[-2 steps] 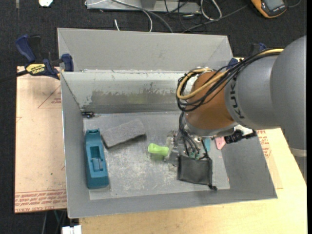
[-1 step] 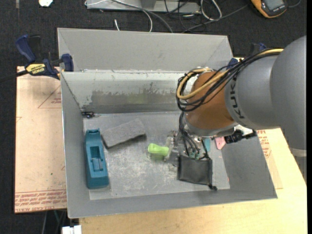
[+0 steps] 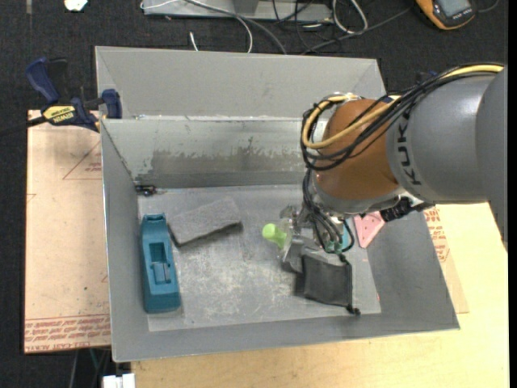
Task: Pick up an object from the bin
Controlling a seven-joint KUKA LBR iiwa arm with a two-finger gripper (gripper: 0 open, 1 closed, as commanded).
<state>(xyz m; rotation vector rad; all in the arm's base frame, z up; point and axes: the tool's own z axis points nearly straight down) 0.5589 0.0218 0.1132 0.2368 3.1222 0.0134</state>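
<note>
The arm angles down, end effector beside a small green object.

One camera is used. The grey metal bin is viewed from above, tilted somewhat to one side, so its far wall is shown almost face-on and its near rim is set low in the frame. The whole bin is framed at medium range. Dark floor and cables are taken in beyond it. The arm is seen entering from the right.
</note>
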